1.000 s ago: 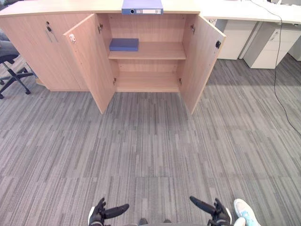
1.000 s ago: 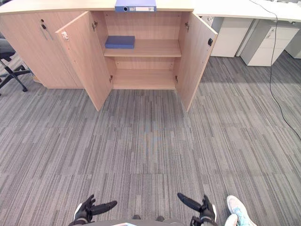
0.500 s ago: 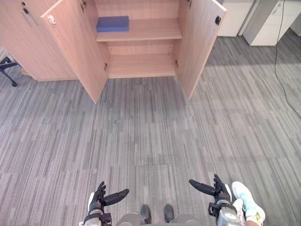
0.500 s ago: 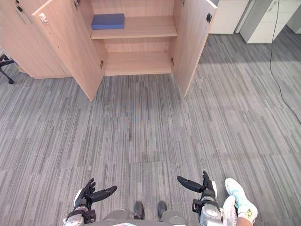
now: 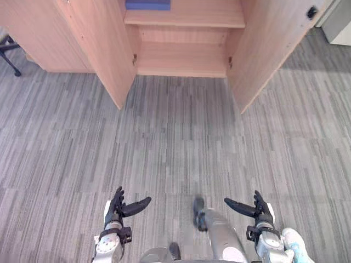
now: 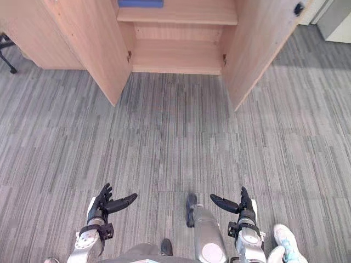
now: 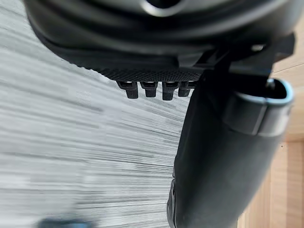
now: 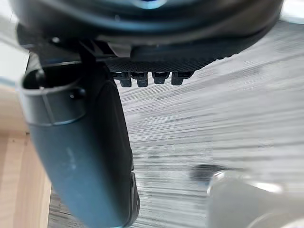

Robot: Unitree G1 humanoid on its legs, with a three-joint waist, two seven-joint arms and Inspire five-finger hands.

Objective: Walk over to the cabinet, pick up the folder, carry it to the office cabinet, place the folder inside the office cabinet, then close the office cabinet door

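Note:
The light wood cabinet (image 5: 181, 57) stands ahead with both doors swung open, the left door (image 5: 104, 49) and the right door (image 5: 274, 49) angled toward me. A flat blue folder (image 5: 147, 4) lies on the left of its upper shelf; the lower compartment is bare. My left hand (image 5: 118, 208) and right hand (image 5: 256, 208) hang low over the grey carpet, well short of the cabinet. Both are open, thumbs pointing inward, and hold nothing. The wrist views show each thumb (image 7: 213, 156) (image 8: 80, 156) straight over carpet.
An office chair's base (image 5: 8, 49) pokes in at the far left beside the cabinet. A white drawer unit (image 5: 340, 22) stands at the far right. A person's light shoe (image 5: 296, 253) sits just right of my right hand. Striped grey carpet stretches between me and the cabinet.
The camera has come closer to the cabinet and tipped down, so its top and the blue binder on it left the picture. Both hands stay low and open.

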